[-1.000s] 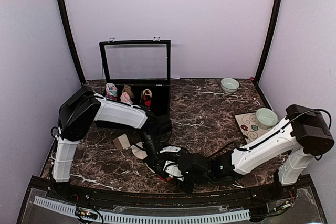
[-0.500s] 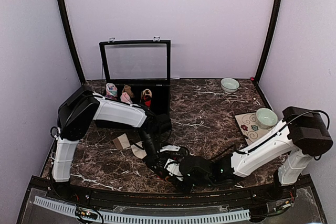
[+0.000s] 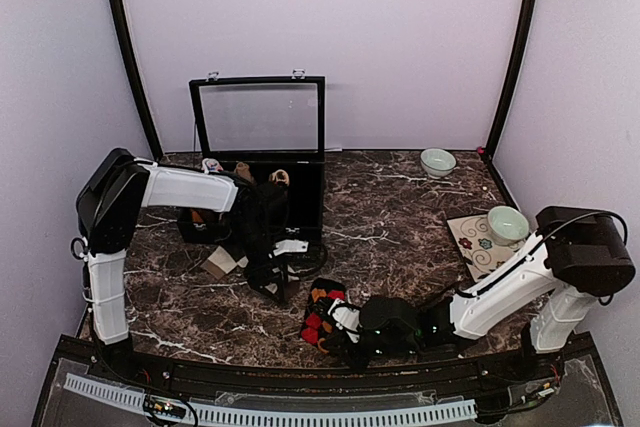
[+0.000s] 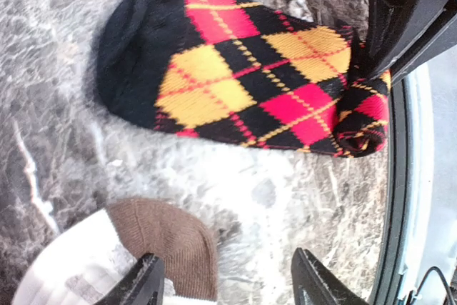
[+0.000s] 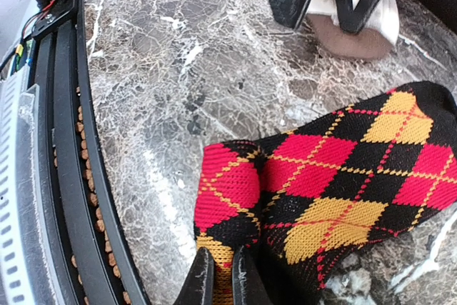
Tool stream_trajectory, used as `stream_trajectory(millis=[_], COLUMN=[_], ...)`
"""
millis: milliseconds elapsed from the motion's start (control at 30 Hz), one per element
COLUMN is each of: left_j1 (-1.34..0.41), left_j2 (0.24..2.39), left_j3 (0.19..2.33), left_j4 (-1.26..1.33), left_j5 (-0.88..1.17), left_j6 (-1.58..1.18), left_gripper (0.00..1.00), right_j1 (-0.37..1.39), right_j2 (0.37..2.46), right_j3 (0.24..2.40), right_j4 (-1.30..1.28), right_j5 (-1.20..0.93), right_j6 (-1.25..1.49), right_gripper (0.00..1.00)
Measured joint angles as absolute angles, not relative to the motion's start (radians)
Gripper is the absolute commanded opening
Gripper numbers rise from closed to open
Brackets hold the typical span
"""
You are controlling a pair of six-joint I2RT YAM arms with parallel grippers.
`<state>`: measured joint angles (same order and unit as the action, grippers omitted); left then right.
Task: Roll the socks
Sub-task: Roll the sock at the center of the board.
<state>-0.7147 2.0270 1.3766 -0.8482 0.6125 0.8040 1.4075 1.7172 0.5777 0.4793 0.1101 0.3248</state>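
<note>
The black sock with red and yellow argyle diamonds (image 3: 320, 315) lies flat near the table's front edge, its cuff end folded over (image 5: 235, 183). My right gripper (image 5: 222, 278) is shut on that folded edge, low at the front (image 3: 338, 335). The same sock (image 4: 243, 83) fills the upper half of the left wrist view. The cream sock with the brown toe (image 4: 161, 244) lies just behind it, also seen in the right wrist view (image 5: 357, 33). My left gripper (image 4: 228, 285) hangs open over the marble, one finger (image 4: 146, 283) above the brown toe, and holds nothing.
A black box with its glass lid raised (image 3: 258, 117) stands at the back left, with rolled sock bundles (image 3: 212, 169) inside. A pale bowl (image 3: 437, 161) sits at the back right. Another bowl (image 3: 507, 222) rests on a patterned mat (image 3: 470, 245). A black rail (image 5: 68, 141) runs along the front edge.
My left gripper has let go, opened, and drawn back and left off the argyle sock. My right gripper has shut on the sock's folded edge and stayed in place.
</note>
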Motion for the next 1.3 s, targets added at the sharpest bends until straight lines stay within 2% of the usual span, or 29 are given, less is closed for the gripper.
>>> stream_trajectory(millis=[233, 533, 567, 633, 700, 867, 1000, 1233, 1300], left_j1=[-0.718, -0.688, -0.684, -0.676, -0.674, -0.697, -0.791, -0.961, -0.991], left_j2=[2.013, 1.871, 1.841, 1.780, 1.703, 1.546, 1.541, 1.563, 1.576], left_j3=[1.343, 1.167, 1.145, 1.119, 1.105, 1.069, 1.002, 0.933, 0.934], left_j4=[-0.772, -0.635, -0.635, -0.634, -0.624, -0.596, -0.570, -0.479, -0.434], left_j5=[0.581, 0.522, 0.521, 0.523, 0.545, 0.630, 0.629, 0.572, 0.552], left_j6=[0.772, 0.728, 0.724, 0.717, 0.710, 0.714, 0.733, 0.744, 0.746], left_gripper=[0.56, 0.66, 0.68, 0.97, 0.99, 0.95, 0.89, 0.67, 0.64], right_j1=[1.364, 1.279, 1.266, 1.246, 1.230, 1.189, 1.150, 1.094, 1.085], right_j2=[1.715, 1.719, 1.724, 1.734, 1.745, 1.762, 1.771, 1.811, 1.830], right_j3=[0.570, 0.564, 0.565, 0.569, 0.580, 0.592, 0.595, 0.645, 0.670], right_j4=[0.487, 0.497, 0.501, 0.506, 0.506, 0.506, 0.505, 0.451, 0.432], right_j5=[0.034, -0.113, -0.136, -0.176, -0.207, -0.289, -0.363, -0.495, -0.529], right_j6=[0.344, 0.362, 0.366, 0.375, 0.381, 0.419, 0.466, 0.536, 0.555], right_gripper=[0.00, 0.00, 0.00, 0.00, 0.00, 0.00, 0.00, 0.00, 0.00])
